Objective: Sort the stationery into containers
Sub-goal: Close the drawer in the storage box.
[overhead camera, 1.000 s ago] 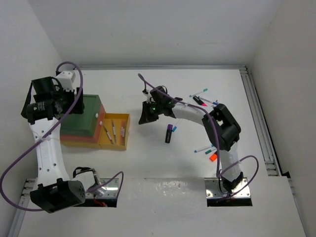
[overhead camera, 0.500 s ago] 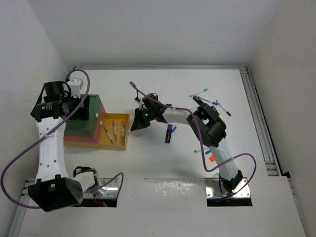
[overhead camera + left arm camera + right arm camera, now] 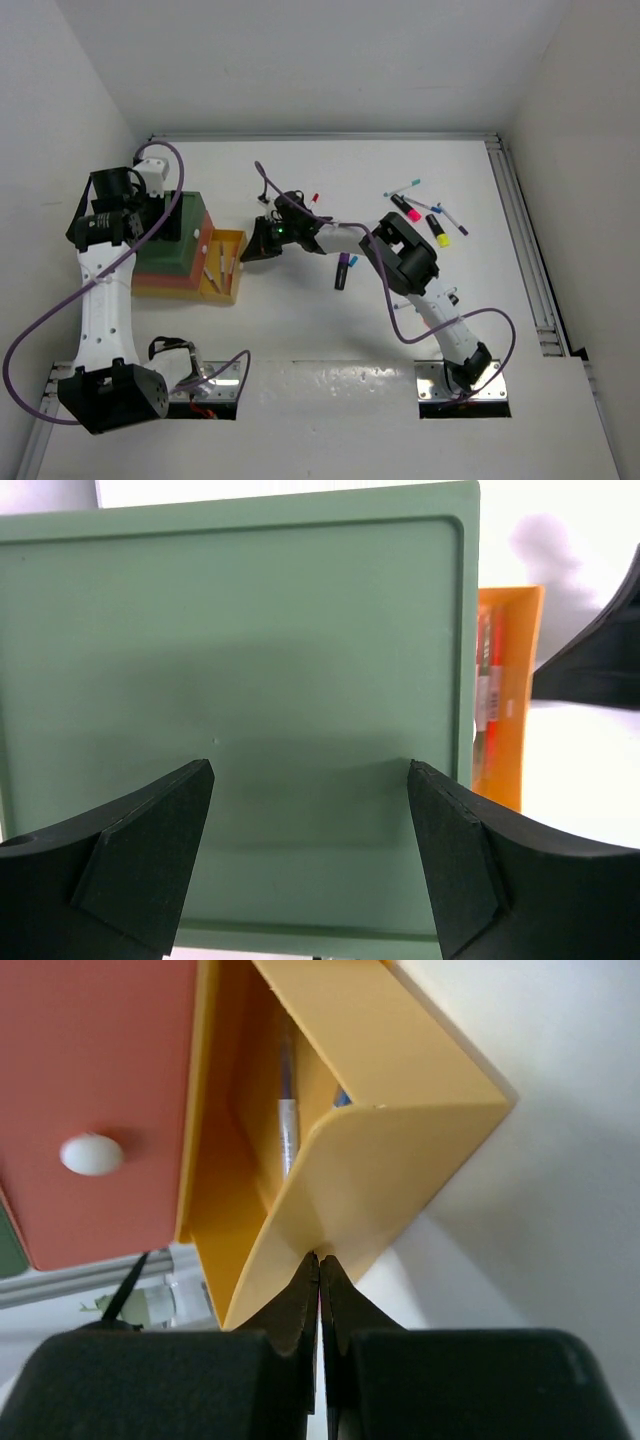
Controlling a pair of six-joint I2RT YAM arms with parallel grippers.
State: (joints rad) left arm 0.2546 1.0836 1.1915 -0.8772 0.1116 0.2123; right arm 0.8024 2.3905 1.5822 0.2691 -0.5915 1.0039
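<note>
Three trays are stacked at the left: dark green (image 3: 165, 243) on top, red-orange (image 3: 150, 284) under it, and yellow (image 3: 228, 240) sticking out to the right like a drawer. Thin pens (image 3: 211, 266) lie in the yellow tray. My right gripper (image 3: 248, 250) is shut, its tips pressed against the yellow tray's outer wall (image 3: 390, 1150); the right wrist view shows the gripper (image 3: 320, 1260) holding nothing. My left gripper (image 3: 310, 780) is open and empty above the green tray (image 3: 250, 660). A purple highlighter (image 3: 342, 271) lies mid-table.
Loose pens (image 3: 405, 187), a pink highlighter (image 3: 408, 209) and a yellow highlighter (image 3: 439, 233) lie at the back right. A red-capped pen (image 3: 313, 198) lies behind my right arm. The red-orange tray has a white knob (image 3: 92, 1154). White walls enclose the table.
My right gripper has moved left and pushed the yellow tray further under the stack, so less of it shows. My left gripper has come down a little over the green tray.
</note>
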